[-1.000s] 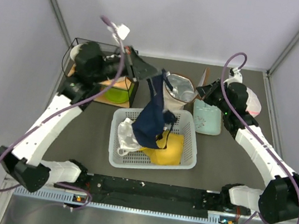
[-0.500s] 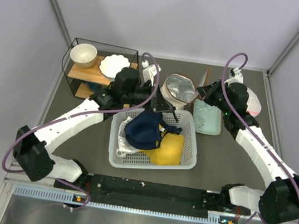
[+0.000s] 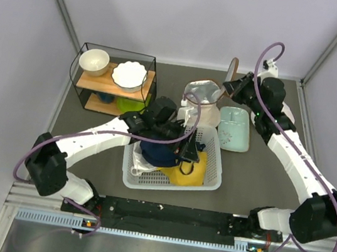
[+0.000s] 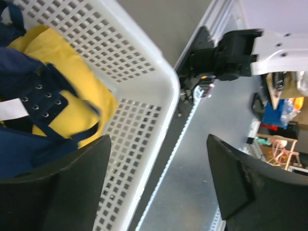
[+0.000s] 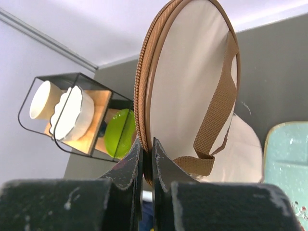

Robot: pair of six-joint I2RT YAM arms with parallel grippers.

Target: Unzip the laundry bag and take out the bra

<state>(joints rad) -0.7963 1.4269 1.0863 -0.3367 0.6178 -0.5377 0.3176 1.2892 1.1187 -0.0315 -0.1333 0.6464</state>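
Overhead, the left gripper (image 3: 180,142) hangs above the white lattice basket (image 3: 129,171) at the centre of the frame. Beneath it the navy bra (image 3: 155,153) lies heaped in the basket against a yellow garment (image 3: 191,169); from this height it cannot be told whether the gripper touches the bra. Up and to the right of the basket, the cream laundry bag (image 3: 199,99) stands with its mouth open, and the right gripper (image 3: 232,85) holds its round flap upright. A mint tray (image 3: 234,129) sits just right of the bag, and a wire shelf (image 3: 79,68) of white dishes stands at upper left. In the left wrist view, the gripper's dark fingers (image 4: 57,192) stand wide apart along the bottom edge with nothing between them; the bra and the yellow garment fill the basket's corner at left, and the metal table edge (image 4: 192,183) runs at lower right. In the right wrist view, the fingertips (image 5: 126,168) are pinched tight on the brown zipper trim (image 5: 142,96) of the flap, whose brown strap (image 5: 216,110) runs down its face.
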